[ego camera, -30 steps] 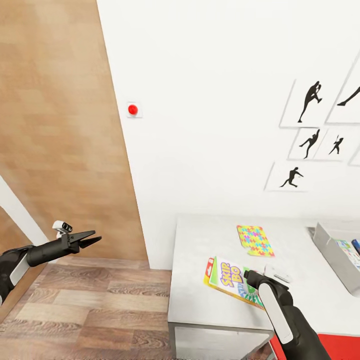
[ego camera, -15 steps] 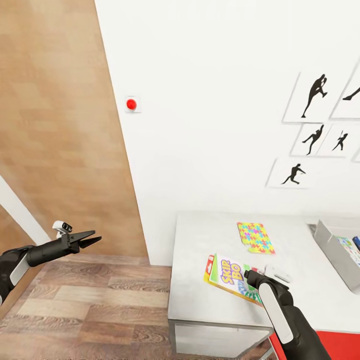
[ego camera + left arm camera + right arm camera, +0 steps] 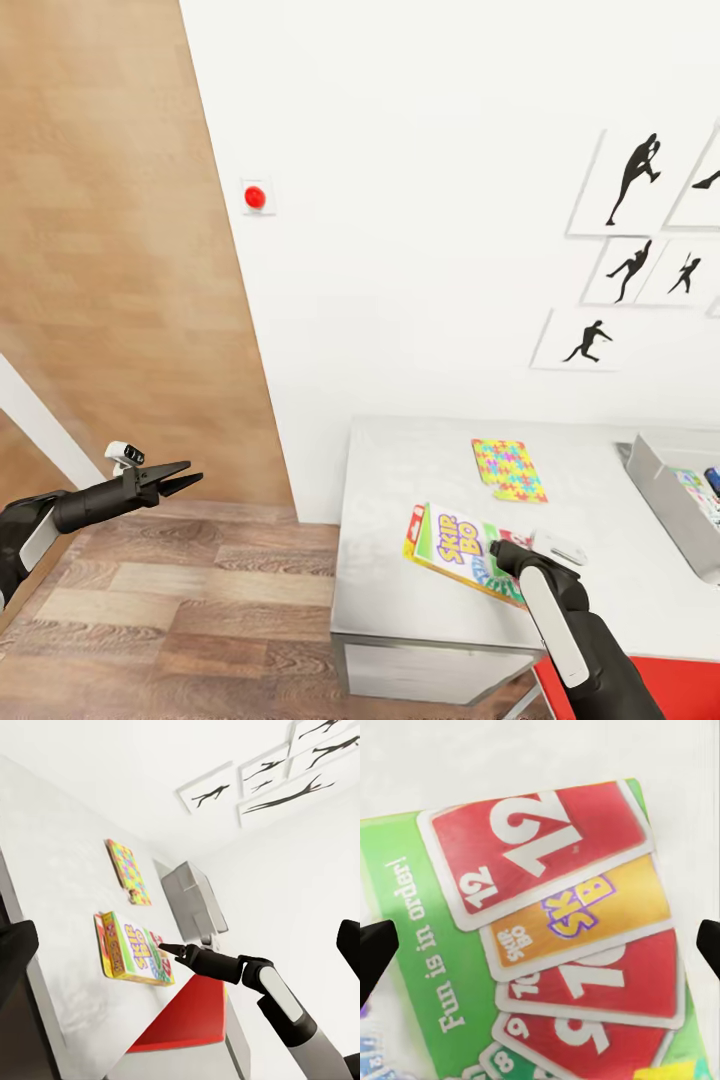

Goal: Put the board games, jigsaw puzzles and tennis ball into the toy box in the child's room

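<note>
A green Skip-Bo board game box lies flat near the front of the white table. My right gripper hovers over the box's right part, and in the right wrist view its fingers stand open on either side of the printed cards. A colourful jigsaw puzzle box lies farther back on the table. The grey toy box stands at the table's right edge with some items inside. My left gripper is open and empty, held in the air above the wooden floor, left of the table.
A white wall with silhouette pictures and a red button rises behind the table. A wooden panel stands to the left. Something red lies low beside the table's right front. Wooden floor spreads to the left.
The whole picture has shifted a little, so the camera has moved; the table now sits slightly higher in view. Both arms hold the same poses.
</note>
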Controlling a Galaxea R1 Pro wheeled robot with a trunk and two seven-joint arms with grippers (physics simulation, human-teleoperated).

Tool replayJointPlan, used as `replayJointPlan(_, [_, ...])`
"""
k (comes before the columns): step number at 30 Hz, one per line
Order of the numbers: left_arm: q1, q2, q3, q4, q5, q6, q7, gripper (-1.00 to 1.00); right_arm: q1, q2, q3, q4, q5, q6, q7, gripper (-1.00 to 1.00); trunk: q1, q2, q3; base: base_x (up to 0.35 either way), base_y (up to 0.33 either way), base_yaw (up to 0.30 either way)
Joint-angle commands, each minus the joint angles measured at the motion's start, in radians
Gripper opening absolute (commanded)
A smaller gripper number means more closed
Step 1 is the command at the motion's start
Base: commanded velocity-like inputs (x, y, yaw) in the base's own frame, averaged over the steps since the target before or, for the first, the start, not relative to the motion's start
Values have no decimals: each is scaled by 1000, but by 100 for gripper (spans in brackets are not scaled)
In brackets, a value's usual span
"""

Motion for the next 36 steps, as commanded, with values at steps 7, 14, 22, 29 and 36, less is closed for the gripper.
replayJointPlan(7, [-1, 0, -1, 0, 1, 11, -4, 100, -1, -3, 1, -1, -9, 3, -8, 100, 1, -2, -13, 0, -94, 0])
replayJointPlan(14, [-1, 0, -1, 0, 1, 11, -4, 100, -1, -3, 1, -1, -8, 2, -8, 100, 1, -2, -25, 0, -13, 0])
replayJointPlan(22, [-1, 0, -1, 0, 1, 11, -4, 100, -1, -3, 1, -1, -8, 3, -7, 100, 1, -2, -38, 0, -1, 0])
replayJointPlan(29, [-1, 0, -1, 0, 1, 11, -4, 100, 0, -2, 3, -1, -9, 3, -7, 100, 1, -2, -49, 0, 3, 0])
replayJointPlan(36, [-1, 0, -1, 0, 1, 11, -4, 100, 0, -2, 5, -1, -10, 3, -6, 100, 1, -2, -53, 0, 64, 0])
